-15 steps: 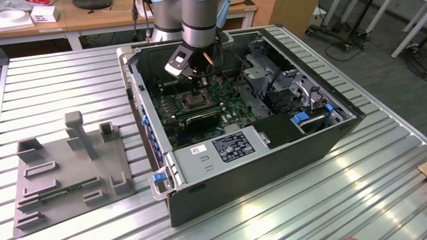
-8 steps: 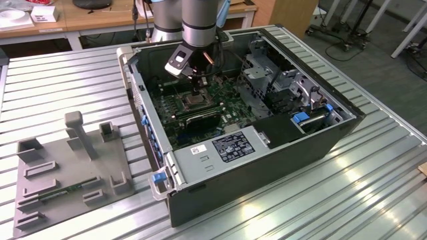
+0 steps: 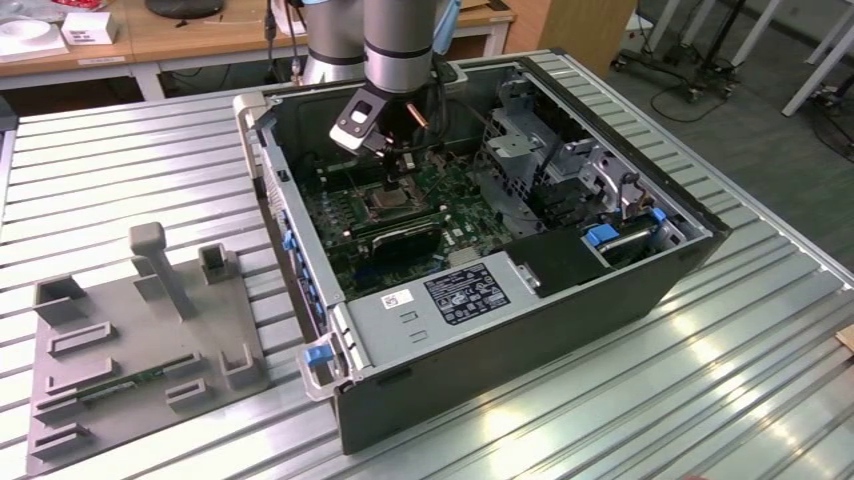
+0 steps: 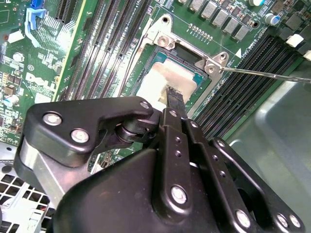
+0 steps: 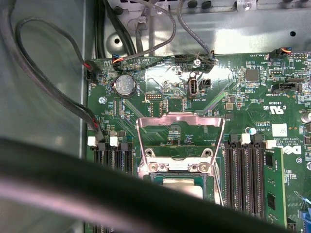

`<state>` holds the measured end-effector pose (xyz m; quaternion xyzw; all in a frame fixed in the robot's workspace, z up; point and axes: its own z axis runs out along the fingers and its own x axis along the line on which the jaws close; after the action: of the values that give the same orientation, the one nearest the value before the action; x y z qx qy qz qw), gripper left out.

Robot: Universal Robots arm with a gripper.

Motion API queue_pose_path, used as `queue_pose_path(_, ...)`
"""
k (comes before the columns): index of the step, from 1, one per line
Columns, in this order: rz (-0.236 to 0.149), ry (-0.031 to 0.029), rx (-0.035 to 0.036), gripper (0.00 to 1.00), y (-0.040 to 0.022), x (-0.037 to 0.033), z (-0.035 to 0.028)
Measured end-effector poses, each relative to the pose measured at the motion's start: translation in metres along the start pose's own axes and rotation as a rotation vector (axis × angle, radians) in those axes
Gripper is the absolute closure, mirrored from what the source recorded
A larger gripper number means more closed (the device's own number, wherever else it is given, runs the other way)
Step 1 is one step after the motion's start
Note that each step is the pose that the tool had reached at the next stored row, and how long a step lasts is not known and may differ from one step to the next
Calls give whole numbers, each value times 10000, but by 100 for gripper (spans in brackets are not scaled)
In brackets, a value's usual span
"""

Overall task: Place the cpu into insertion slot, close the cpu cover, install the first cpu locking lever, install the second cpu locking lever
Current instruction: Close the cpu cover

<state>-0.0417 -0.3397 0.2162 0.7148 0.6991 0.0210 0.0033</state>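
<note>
My gripper (image 3: 391, 178) reaches down into the open computer case, right over the insertion slot (image 3: 387, 205). In the second wrist view its black fingers (image 4: 176, 99) meet at the near edge of the cpu (image 4: 163, 80), a pale silver square, and are shut on nothing. The cpu lies over the insertion slot (image 4: 194, 60); I cannot tell whether it is fully seated. In the first wrist view the cpu (image 5: 182, 187) shows inside the slot's rim (image 5: 155, 167). The cpu cover (image 5: 181, 120) stands open, tilted away from the slot. A thin wire locking lever (image 4: 265, 74) sticks out sideways.
Long black memory slots (image 5: 245, 170) flank the socket on both sides. Cable bundles (image 5: 58, 92) run along the case wall beside the board. A drive cage (image 3: 534, 160) fills the case at the exterior view's right. A grey fixture plate (image 3: 134, 340) lies on the metal table outside.
</note>
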Motion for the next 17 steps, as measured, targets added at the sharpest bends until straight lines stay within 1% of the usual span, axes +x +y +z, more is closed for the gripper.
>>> queue_pose_path(3, 0, -2, 0, 89, 0, 0, -1)
queue_pose_path(6, 0, -3, 1, 89, 1, 0, -23)
queue_pose_path(11, 0, -1, 0, 89, 3, 3, -101)
queue_pose_path(17, 0, 0, 0, 89, 8, 6, -218)
